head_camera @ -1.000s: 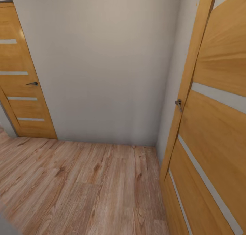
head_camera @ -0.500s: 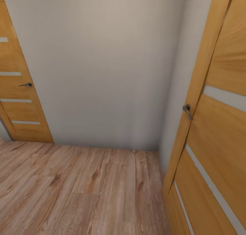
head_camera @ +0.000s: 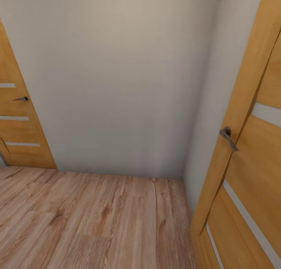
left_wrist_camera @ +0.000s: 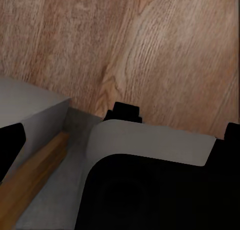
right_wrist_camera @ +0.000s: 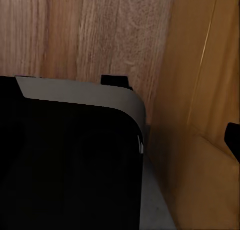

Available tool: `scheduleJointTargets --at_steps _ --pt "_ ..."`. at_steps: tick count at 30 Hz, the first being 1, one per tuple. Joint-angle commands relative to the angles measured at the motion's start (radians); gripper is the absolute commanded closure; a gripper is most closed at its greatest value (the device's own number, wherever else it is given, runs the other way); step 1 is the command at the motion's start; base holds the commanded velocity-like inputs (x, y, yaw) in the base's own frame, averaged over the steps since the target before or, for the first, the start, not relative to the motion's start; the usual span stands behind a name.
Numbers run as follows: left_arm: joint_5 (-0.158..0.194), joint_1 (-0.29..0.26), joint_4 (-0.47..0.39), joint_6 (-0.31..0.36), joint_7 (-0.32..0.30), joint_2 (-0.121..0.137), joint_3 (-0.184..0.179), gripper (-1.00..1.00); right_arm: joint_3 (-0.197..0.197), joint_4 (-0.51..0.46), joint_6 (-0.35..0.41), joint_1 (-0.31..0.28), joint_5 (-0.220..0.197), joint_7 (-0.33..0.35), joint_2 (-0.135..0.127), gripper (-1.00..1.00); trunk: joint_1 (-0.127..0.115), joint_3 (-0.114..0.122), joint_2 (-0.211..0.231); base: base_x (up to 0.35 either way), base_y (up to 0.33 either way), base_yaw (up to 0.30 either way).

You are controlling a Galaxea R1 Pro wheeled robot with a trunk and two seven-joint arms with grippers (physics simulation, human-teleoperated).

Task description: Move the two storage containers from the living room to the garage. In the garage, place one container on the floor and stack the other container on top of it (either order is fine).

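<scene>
End effector openings cannot be told; both arms hang over wood floor (head_camera: 97, 222).

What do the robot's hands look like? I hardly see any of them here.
Little of them shows. The left gripper appears as two plain, blocky black fingers at the edges of its wrist view. The right gripper's fingertip is the same matt black. No cables, markings or arm links can be made out.

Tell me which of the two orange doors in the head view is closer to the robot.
The door on the right: it looms large, running off the frame's bottom edge, lever handle big. The left door stands farther back along the grey wall.
</scene>
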Motion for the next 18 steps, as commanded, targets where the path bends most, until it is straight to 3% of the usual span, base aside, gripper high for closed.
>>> scheduleJointTargets --at_steps 1,18 --pt "0.005 -0.001 0.001 -0.003 0.001 0.0 -0.001 -1.0 0.008 0.003 -0.006 -0.001 -0.007 -0.002 0.0 -1.0 0.001 -0.001 0.0 0.322 0.0 0.0" --pt "0.005 -0.001 0.001 -0.002 0.001 0.0 -0.001 -1.0 0.008 0.003 -0.006 -0.001 -0.005 -0.006 0.001 -1.0 0.001 -0.001 0.0 0.322 0.0 0.0"
